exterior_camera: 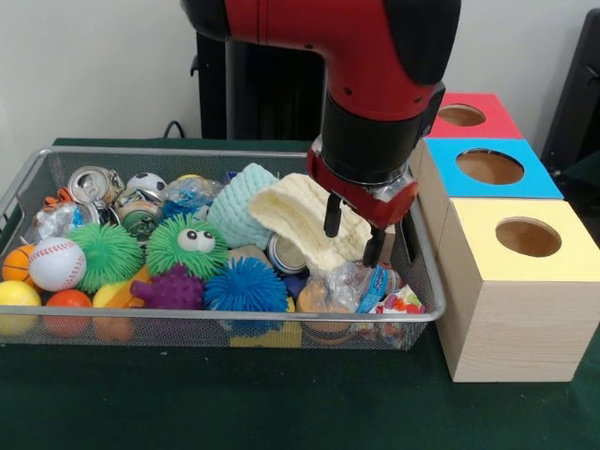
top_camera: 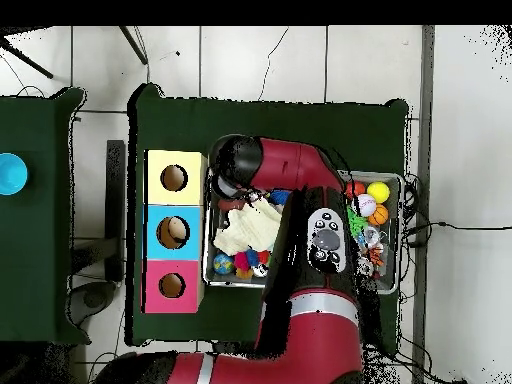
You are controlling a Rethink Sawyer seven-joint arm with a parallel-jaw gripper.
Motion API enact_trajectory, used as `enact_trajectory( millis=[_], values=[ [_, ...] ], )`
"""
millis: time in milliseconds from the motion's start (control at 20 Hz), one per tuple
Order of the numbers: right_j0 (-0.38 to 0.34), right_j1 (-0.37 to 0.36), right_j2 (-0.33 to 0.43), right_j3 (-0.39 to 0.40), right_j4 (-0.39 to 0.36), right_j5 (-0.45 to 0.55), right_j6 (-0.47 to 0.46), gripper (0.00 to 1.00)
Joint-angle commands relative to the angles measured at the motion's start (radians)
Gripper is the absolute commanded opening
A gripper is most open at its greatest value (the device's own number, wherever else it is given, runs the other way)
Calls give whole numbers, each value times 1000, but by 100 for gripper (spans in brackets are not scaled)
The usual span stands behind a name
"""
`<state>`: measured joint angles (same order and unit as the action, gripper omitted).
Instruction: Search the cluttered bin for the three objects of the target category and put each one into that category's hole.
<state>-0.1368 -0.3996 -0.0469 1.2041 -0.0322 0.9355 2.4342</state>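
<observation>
The front camera sits low and close, looking across the worktop [exterior_camera: 187, 403] at the mesh bin [exterior_camera: 37, 173], with the boxes [exterior_camera: 511, 309] at 3 o'clock. The overhead camera looks straight down from high up, sharing bin [top_camera: 398, 285] and boxes [top_camera: 160, 225] at 9 o'clock.

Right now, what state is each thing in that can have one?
tool: open, fingers down over the cream cloth
cream cloth: crumpled, lying on the clutter, not lifted
wire bin: full
yellow box: hole dark, contents unclear
blue box: same
red box: same
</observation>
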Motion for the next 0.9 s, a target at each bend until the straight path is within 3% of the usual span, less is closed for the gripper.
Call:
enact_trajectory(
  millis=[50, 350, 650, 900],
  values=[
    [-25, 45, 93, 22, -40, -53, -89, 100],
    [-32, 3, 88, 60, -21, -57, -71, 100],
    [-33, -39, 76, 58, -12, 8, -67, 100],
    [-17, 25, 70, 43, -35, -119, -20, 100]
  ],
)
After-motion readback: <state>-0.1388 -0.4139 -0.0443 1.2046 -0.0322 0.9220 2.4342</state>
